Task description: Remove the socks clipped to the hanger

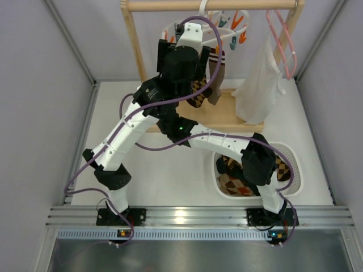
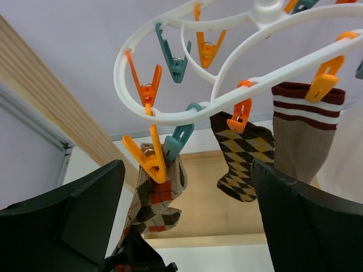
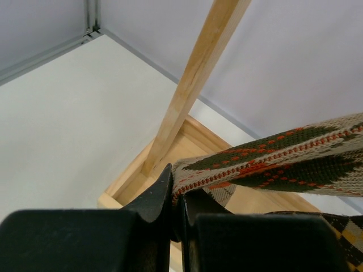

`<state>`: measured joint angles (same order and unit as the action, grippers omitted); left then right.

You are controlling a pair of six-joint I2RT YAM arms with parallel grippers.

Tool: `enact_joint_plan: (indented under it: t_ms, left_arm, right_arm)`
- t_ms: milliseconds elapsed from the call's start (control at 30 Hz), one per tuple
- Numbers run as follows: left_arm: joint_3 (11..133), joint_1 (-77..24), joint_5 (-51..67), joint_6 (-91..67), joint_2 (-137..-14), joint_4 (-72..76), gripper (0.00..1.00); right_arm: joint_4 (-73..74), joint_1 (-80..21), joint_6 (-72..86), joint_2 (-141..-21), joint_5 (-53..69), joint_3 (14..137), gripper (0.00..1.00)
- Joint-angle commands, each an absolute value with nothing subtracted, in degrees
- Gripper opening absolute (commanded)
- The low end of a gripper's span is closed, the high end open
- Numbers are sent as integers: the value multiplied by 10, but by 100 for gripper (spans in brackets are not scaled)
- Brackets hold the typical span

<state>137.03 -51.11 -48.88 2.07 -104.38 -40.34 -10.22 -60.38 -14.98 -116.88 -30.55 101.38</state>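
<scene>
The white ring hanger (image 2: 187, 116) with orange and teal clips hangs from the wooden rack and also shows in the top view (image 1: 229, 28). An orange-and-brown argyle sock (image 2: 156, 195) hangs from an orange clip (image 2: 147, 161) beside a teal clip (image 2: 177, 143). A yellow-and-dark argyle sock (image 2: 244, 158) and a brown sock with a striped cuff (image 2: 300, 136) hang further right. My left gripper (image 2: 187, 187) is open, its fingers up near the top of the clipped argyle sock. My right gripper (image 3: 180, 198) is shut on that sock's lower end (image 3: 272, 164). In the top view it is hidden under the left arm.
The wooden rack (image 1: 210, 5) has a flat base (image 1: 232, 116) on the table. A white garment (image 1: 261, 79) hangs on a pink wire hanger (image 1: 282, 39) at the right. A white basket (image 1: 296, 170) holding argyle socks (image 1: 232, 184) sits near the right arm's base.
</scene>
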Motion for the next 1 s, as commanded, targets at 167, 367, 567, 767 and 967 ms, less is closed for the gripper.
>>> enact_joint_plan:
  t_ms: [167, 367, 567, 767, 967]
  left_arm:
    - [1440, -518, -606, 56, -1110, -389, 89]
    - [1482, -520, -666, 98, -1162, -368, 83]
    - [1481, -520, -715, 155, -1186, -319, 76]
    - [1476, -518, -735, 229, -1201, -250, 73]
    - [1460, -502, -728, 239, -1204, -228, 71]
  right_arm:
    - [-78, -620, -171, -1158, -241, 1029, 0]
    - [-69, -620, -171, -1154, -231, 1028, 0]
    - [-69, -621, -170, -1136, -225, 1010, 0]
    - [-66, -624, -176, -1129, -227, 999, 0]
    - [-75, -625, -175, -1120, -221, 989, 0]
